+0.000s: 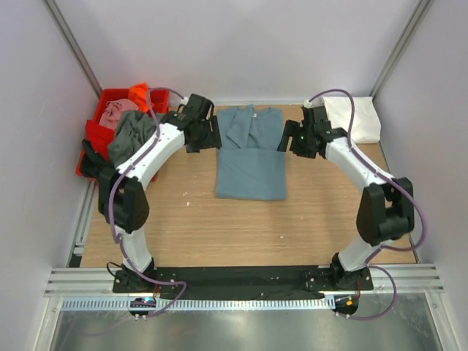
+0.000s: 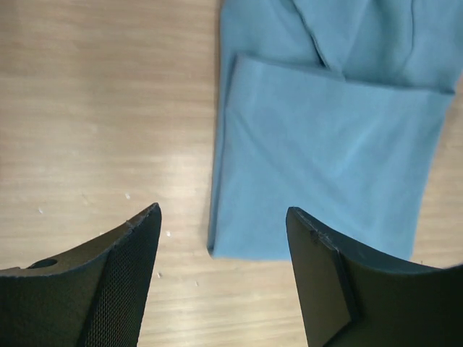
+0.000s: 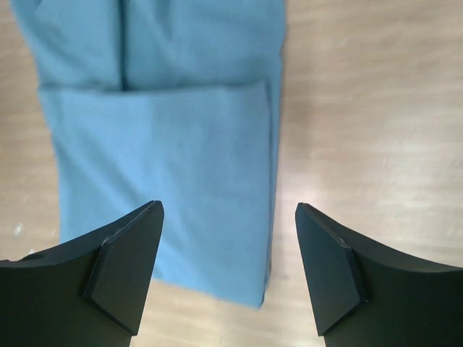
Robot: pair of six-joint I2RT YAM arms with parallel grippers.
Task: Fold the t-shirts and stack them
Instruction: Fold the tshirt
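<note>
**Top view.** The left end effector (image 1: 199,126) and the right end effector (image 1: 300,137) flank the far part of the teal-blue t-shirt (image 1: 250,164), one at each side edge. Both are spread and carry nothing. The shirt lies mid-tabletop (image 1: 183,227), narrowed into a strip, with a doubled panel over its near half. A white t-shirt (image 1: 355,117) sits folded at the far right corner, just behind the right arm. The remaining shirts are heaped in the red tub (image 1: 91,139) beside the left arm. A wide swing of either arm could brush the white shirt out of shape or snag the heap.

**Left wrist view.** The left end effector (image 2: 224,213) hangs open over the shirt's (image 2: 325,144) left edge, which probably has several layers, though the edge is too thin to count them. If the fingers take only the top layer, the panel would likely peel back and the fold would come undone.

**Right wrist view.** The right end effector (image 3: 228,206), also open, hangs above the shirt's (image 3: 159,144) right edge. If the two sides grip at unequal depth or lift at different times, the next fold would probably skew or wrinkle, and the stack would sit crooked.
</note>
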